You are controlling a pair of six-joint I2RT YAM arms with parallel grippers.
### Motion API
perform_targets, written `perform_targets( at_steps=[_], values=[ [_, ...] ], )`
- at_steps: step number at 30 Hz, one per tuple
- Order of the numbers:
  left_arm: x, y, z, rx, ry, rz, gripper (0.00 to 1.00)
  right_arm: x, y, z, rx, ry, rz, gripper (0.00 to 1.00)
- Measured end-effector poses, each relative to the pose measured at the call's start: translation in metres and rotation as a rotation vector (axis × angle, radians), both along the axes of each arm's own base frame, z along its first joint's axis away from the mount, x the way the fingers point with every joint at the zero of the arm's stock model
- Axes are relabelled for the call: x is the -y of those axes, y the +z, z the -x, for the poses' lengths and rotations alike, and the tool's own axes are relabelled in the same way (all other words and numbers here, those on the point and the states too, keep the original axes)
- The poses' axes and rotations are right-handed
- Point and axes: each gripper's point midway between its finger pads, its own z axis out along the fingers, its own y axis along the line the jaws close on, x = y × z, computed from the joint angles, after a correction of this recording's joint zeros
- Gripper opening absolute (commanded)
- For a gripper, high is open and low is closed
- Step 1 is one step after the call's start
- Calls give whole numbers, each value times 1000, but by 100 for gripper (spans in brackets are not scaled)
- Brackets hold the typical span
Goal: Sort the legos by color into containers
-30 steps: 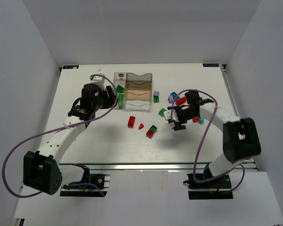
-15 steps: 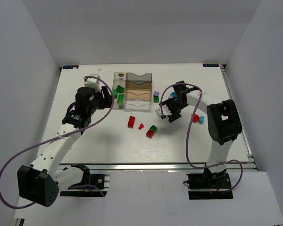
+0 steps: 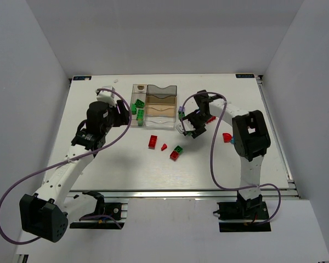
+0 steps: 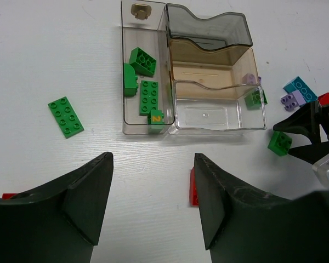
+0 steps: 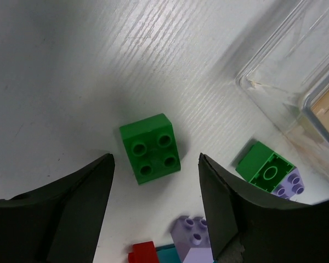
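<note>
The clear brown-tinted tray point(image 3: 160, 88) stands at the table's back middle; its narrow left compartment point(image 4: 129, 82) holds several green legos point(image 4: 143, 60). My left gripper point(image 4: 153, 159) is open and empty, above the table left of the tray; it also shows in the top view point(image 3: 122, 113). A green plate point(image 4: 66, 116) lies left of the tray. My right gripper point(image 5: 154, 157) is open, low over a green 2x2 brick point(image 5: 151, 148) that lies just ahead between its jaws, untouched. It sits right of the tray in the top view point(image 3: 187, 127).
A green brick on its side point(image 5: 265, 167), lilac bricks point(image 5: 192, 230), a red brick point(image 5: 145, 253) and the tray corner point(image 5: 296, 71) crowd the right gripper. Red bricks point(image 3: 152, 141) and a green-on-red pair point(image 3: 176, 153) lie mid-table. A red and blue pair point(image 3: 227, 137) lies right.
My right gripper has swung left toward the tray and now sits over the green 2x2 brick. My left gripper has pulled back slightly from the tray, still open.
</note>
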Motion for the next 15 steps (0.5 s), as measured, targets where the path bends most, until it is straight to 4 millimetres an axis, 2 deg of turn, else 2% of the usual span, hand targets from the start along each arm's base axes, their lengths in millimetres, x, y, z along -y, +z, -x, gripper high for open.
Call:
perform_targets(
  at_steps=[4, 10, 11, 15],
  values=[
    [-1, 0, 0, 0, 3, -1, 71, -5, -2, 2, -12, 22, 15, 63],
    [-4, 5, 2, 17, 18, 0, 71, -8, -6, 10, -39, 45, 56, 46],
    [-5, 6, 2, 24, 22, 1, 71, -8, -6, 12, -43, 46, 63, 35],
    [-8, 9, 4, 37, 38, 2, 72, -9, -6, 14, -51, 37, 75, 10]
  ],
)
